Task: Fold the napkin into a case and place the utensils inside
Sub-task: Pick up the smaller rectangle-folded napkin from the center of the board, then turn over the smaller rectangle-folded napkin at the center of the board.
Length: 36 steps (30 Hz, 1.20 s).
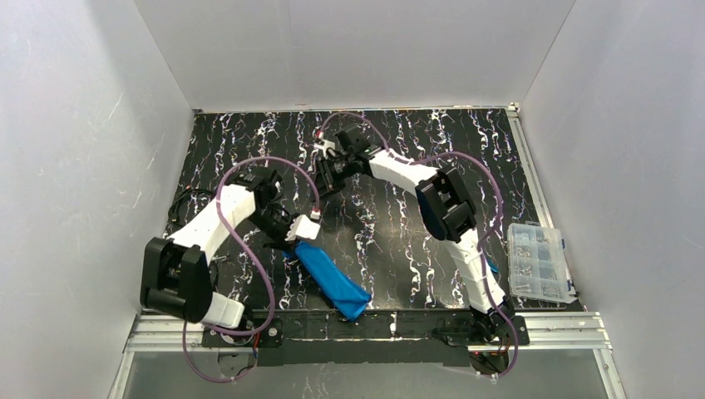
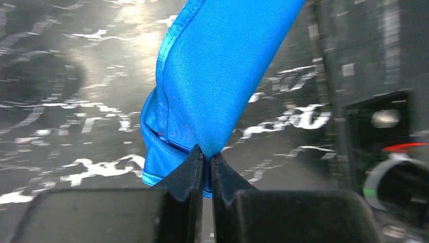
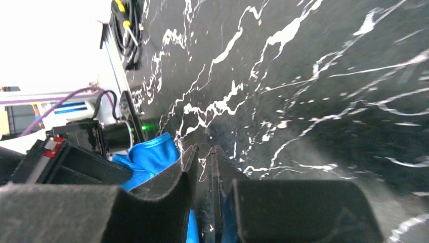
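Observation:
The bright blue napkin [image 1: 332, 283] is folded into a long narrow band running from the left-centre of the table toward the near edge. My left gripper [image 1: 293, 241] is shut on its upper end. In the left wrist view the cloth [image 2: 222, 66] hangs away from the pinched fingertips [image 2: 207, 154]. My right gripper [image 1: 327, 176] hovers over the back-centre of the table, apart from the napkin. Its jaws [image 3: 203, 150] stand a narrow gap apart with only marble showing between the tips. The napkin [image 3: 149, 157] lies off to their left. The utensils are hidden; a small blue sliver [image 1: 492, 268] shows behind the right arm.
A clear plastic parts box [image 1: 539, 262] sits at the table's right edge. White walls enclose the black marbled table [image 1: 391, 241] on three sides. Purple cables [image 1: 249, 249] loop over both arms. The left arm's wrist [image 3: 76, 147] shows close by in the right wrist view.

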Tool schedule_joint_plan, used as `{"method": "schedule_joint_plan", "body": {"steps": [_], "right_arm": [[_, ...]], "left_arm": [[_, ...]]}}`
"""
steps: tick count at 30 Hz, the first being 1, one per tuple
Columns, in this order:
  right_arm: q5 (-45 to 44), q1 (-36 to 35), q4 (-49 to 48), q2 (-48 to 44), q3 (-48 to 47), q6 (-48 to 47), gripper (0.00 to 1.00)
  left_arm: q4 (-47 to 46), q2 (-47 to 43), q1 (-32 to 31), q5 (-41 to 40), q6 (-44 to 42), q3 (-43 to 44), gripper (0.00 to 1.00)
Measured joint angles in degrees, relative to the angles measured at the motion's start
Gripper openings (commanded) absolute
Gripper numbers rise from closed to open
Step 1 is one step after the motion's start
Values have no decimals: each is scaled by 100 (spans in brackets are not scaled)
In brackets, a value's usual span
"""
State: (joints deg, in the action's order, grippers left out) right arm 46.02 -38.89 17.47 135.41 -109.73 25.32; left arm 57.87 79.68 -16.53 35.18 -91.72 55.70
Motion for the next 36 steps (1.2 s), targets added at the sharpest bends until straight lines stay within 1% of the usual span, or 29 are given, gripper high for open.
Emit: {"method": "schedule_joint_plan", "body": {"steps": [2, 4, 5, 7, 9, 11, 12, 14, 15, 17, 19, 21, 25, 27, 30, 31, 32, 34, 36], "right_arm": [[-11, -111, 129, 81, -85, -90, 25], [-52, -186, 214, 39, 103, -151, 30], [-107, -179, 190, -42, 293, -157, 32], [-413, -37, 122, -494, 1156, -162, 39], [-791, 227, 105, -1163, 2072, -199, 52], [-1368, 544, -83, -2197, 3058, -343, 63], [-1707, 649, -267, -2940, 3604, -485, 67], [-2052, 752, -483, -3908, 4050, -704, 72], [-2127, 695, -662, -4365, 4199, -872, 74], [-2076, 535, -933, -4955, 4304, -1235, 75], [-1818, 400, -1108, -5184, 4299, -1604, 74], [-1495, 348, -1049, -5112, 4240, -1880, 72], [-975, 363, -695, -4586, 4113, -2192, 64], [-837, 363, -573, -4356, 4120, -2210, 61], [-798, 345, -610, -4225, 4271, -2004, 60], [-807, 337, -616, -4221, 4308, -1950, 61], [-811, 323, -612, -4214, 4321, -1899, 63], [-841, 315, -651, -4192, 4319, -1814, 66], [-879, 308, -638, -4164, 4308, -1792, 68]], "left_arm": [[822, 354, -33, 44, 374, 396, 0], [1515, 761, -28, 50, 708, 796, 0], [1838, 1008, -17, 81, 890, 1047, 0], [2343, 1606, 59, 238, 1283, 1657, 0], [2546, 2197, 245, 492, 1757, 2194, 0], [2647, 2623, 470, 704, 2173, 2483, 0], [2695, 2826, 566, 798, 2404, 2597, 0], [2785, 3296, 723, 933, 2970, 2791, 0], [2774, 3366, 761, 946, 3049, 2809, 0], [2782, 3742, 778, 1029, 3460, 2859, 0], [2785, 4074, 782, 1060, 3711, 2826, 0], [2787, 4306, 811, 1075, 3823, 2767, 0], [2789, 4640, 988, 1067, 3908, 2741, 0], [2796, 4717, 1082, 1008, 3952, 2741, 14], [2789, 4741, 1178, 780, 4107, 2739, 46], [2771, 4734, 1187, 719, 4144, 2739, 51], [2730, 4728, 1187, 647, 4214, 2736, 62], [2588, 4662, 1187, 505, 4350, 2726, 88], [2457, 4522, 1187, 391, 4448, 2723, 93]]}}
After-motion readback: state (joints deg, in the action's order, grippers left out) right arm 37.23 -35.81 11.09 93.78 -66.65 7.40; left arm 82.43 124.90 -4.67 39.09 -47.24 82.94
